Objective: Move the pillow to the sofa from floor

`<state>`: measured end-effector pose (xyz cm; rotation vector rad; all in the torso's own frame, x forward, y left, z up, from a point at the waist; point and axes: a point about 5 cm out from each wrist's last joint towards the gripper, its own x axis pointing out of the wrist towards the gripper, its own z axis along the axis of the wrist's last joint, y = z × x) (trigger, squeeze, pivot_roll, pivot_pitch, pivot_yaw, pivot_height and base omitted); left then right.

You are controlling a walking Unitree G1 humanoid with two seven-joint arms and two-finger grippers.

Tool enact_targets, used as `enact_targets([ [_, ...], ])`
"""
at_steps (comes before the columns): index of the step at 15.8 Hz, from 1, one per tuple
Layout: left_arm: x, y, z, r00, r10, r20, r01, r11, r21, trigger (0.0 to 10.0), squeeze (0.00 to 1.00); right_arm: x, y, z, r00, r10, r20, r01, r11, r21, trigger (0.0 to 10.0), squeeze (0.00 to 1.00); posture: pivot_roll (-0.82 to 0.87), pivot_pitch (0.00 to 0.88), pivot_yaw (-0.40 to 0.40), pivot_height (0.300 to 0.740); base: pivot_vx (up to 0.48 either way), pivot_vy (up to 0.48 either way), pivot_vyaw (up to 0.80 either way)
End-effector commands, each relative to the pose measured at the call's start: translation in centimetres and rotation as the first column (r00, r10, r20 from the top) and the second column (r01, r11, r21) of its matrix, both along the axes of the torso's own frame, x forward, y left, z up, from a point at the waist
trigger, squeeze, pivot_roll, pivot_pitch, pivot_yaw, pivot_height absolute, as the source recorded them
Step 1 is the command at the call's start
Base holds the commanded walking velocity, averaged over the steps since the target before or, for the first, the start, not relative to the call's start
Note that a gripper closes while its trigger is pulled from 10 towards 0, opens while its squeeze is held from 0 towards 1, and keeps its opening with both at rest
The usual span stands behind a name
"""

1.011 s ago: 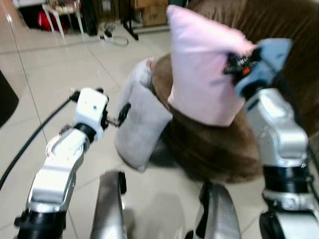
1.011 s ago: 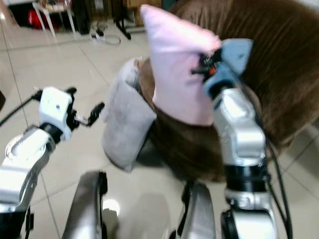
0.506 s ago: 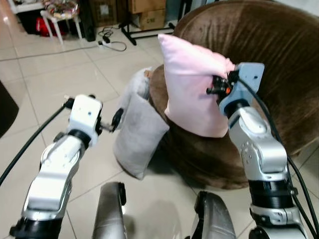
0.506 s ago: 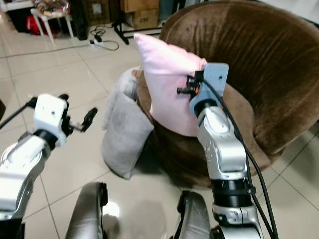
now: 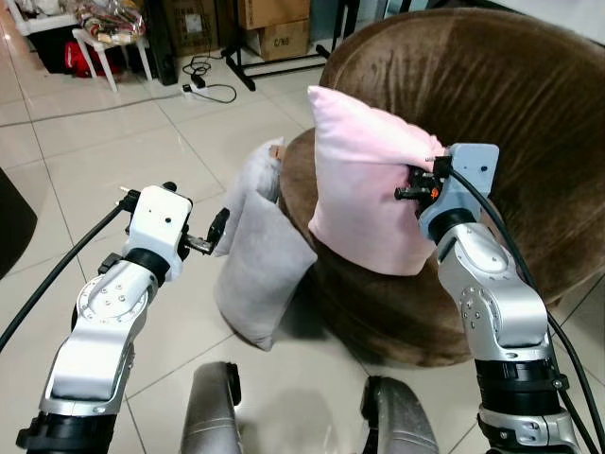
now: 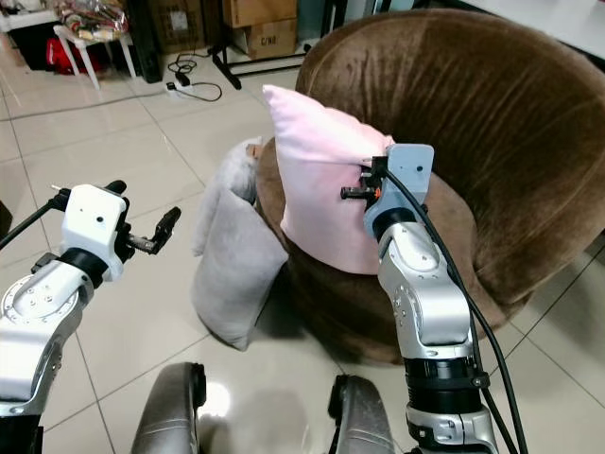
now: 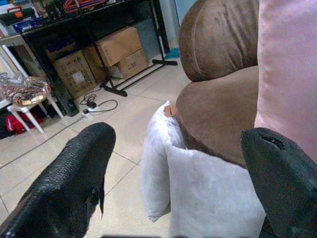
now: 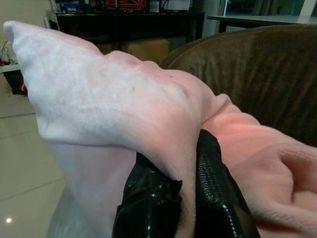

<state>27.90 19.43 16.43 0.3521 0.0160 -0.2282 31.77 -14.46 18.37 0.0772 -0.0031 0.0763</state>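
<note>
In the left eye view, the pink pillow (image 5: pixel 371 184) is held upright over the front edge of the brown sofa (image 5: pixel 529 123) seat, its long axis running up and down, its lower edge just above the cushion. It is pinched at its right side by the right tool (image 5: pixel 416 185), so the pillow lies to the robot's left of that tool and the seat lies directly below and behind it. The left tool (image 5: pixel 216 233) is raised beside a grey pillow (image 5: pixel 260 274) that is propped on the tiled floor (image 5: pixel 95 161) against the sofa's front.

In the right eye view, the same arrangement is seen; the right arm is clearly the one carrying the load, and the left tool (image 6: pixel 163 228) is held apart from both pillows.

In the left wrist view, the two black fingers (image 7: pixel 69 188) are spread wide with nothing between them.

In the right wrist view, the fingers (image 8: pixel 215 193) are clamped on a fold of pink fabric. A lowering onto the seat and a release are judged to remain.
</note>
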Motion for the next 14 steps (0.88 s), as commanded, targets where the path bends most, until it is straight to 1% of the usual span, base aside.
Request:
enact_targets([
  [1,0.2,-0.4,0.3,1.000,-0.013,0.018,0.012,1.000,0.017,10.0,0.00,-0.1,-0.3,0.0,1.000,-0.019,0.001,0.019,1.000,-0.006,10.0,0.00,-0.02,0.000,-0.043,0.635,0.000,0.000,0.00],
  [3,0.3,-0.3,0.3,0.999,-0.028,0.015,0.028,0.999,0.030,10.0,0.00,-0.1,-0.2,-0.3,0.999,-0.033,-0.008,0.033,0.999,-0.005,10.0,0.00,-0.02,0.000,0.003,0.655,0.000,0.000,0.00],
  [6,0.4,-0.2,0.4,0.999,-0.046,0.012,0.045,0.998,0.040,10.0,0.00,-0.6,-0.1,-0.8,0.998,-0.054,-0.020,0.054,0.999,0.005,10.0,0.00,-0.02,0.000,0.033,0.675,0.000,0.000,0.00],
  [8,0.6,-1.2,0.2,0.997,-0.071,0.016,0.071,0.997,0.031,10.0,0.00,-1.1,-0.5,-1.3,0.996,-0.081,-0.030,0.081,0.997,0.004,10.0,0.00,-0.05,0.000,0.066,0.700,0.000,0.000,0.00],
  [11,0.5,-2.4,-0.6,0.995,-0.102,0.002,0.102,0.995,0.023,10.0,0.00,-1.5,-1.1,-1.5,0.994,-0.107,-0.037,0.107,0.994,-0.005,10.0,0.00,-0.08,0.000,0.083,0.735,0.000,0.000,0.00],
  [12,0.6,-2.9,-0.6,0.993,-0.117,0.002,0.117,0.993,0.013,10.0,0.00,-1.7,-1.3,-1.5,0.993,-0.114,-0.039,0.114,0.994,-0.008,10.0,0.00,-0.09,0.000,0.088,0.740,0.000,0.000,0.00],
  [14,0.8,-3.0,-0.6,0.993,-0.122,0.004,0.122,0.993,0.007,10.0,0.00,-2.0,-1.4,-1.4,0.992,-0.122,-0.038,0.121,0.992,-0.014,10.0,0.00,-0.10,0.000,0.090,0.740,0.000,0.000,0.00],
])
